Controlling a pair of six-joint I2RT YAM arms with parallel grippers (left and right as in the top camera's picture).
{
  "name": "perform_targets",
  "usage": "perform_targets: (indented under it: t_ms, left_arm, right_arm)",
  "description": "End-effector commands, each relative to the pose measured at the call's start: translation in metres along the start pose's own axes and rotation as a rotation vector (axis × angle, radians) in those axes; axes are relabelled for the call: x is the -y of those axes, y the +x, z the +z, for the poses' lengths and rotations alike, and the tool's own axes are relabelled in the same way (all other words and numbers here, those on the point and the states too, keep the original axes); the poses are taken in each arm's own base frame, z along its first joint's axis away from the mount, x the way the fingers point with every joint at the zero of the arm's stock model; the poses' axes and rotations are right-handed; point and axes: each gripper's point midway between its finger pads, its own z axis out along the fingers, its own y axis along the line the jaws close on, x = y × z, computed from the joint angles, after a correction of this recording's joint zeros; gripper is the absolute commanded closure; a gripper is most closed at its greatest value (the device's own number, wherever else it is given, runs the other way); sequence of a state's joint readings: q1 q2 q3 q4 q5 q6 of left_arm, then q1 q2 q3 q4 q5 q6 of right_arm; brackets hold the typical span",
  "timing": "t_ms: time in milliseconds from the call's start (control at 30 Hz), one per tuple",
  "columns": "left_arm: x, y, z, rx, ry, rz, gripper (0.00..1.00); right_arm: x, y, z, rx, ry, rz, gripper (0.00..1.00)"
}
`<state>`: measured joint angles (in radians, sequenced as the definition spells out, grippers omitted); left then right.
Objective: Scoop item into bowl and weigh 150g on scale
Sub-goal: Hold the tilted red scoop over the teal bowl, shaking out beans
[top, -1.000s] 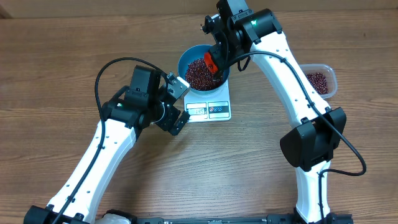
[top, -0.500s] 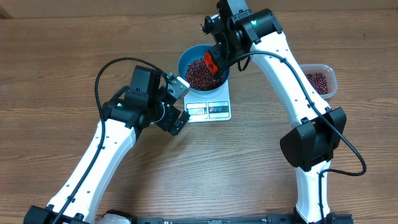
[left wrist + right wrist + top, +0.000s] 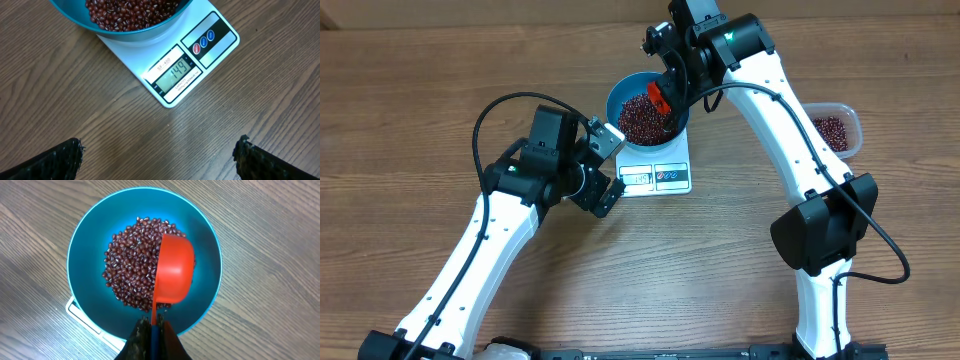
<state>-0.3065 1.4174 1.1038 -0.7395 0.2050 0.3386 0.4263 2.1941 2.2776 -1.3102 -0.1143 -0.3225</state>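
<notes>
The blue bowl [image 3: 613,105] sat on the far half of the white scale [image 3: 660,175], near the middle of the wooden desk [image 3: 420,100], and it hid that half of the platform. A mound of small red-brown beans [image 3: 125,270] filled its bottom, with bare blue wall showing all round. The scale's display window, seen from the left wrist, read 149, with three round buttons beside it.

The right gripper [image 3: 152,325] hung over the bowl, clenched on the thin handle of a red scoop [image 3: 175,270]. The scoop's cup lay inside the bowl's rim, over the right side of the bean heap. No beans showed on the smooth red side facing upward.

The left gripper [image 3: 157,150] hovered above bare desk just beside the display end of the scale. It was released, its two dark fingers spread wide and grasping nothing.

Off to the right, well apart from the scale, a clear plastic tub [image 3: 855,125] held more of the same beans.
</notes>
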Motion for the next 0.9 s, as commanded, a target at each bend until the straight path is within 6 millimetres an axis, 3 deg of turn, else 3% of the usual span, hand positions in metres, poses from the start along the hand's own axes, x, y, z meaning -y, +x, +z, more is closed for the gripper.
perform_targets:
  t_ms: [0,867]
  left_arm:
    - [-0.0006,-0.0023,-0.0060,0.020,-0.005,-0.010,0.00]
    - [-0.0006,-0.0022,-0.0060,0.020,-0.005,-0.010,0.00]
  right_arm:
    - [0.0008,-0.0165,-0.0383,0.092,0.035,-0.062,0.96]
    - [0.0019,-0.0229,-0.0392,0.116,0.047,-0.189,0.96]
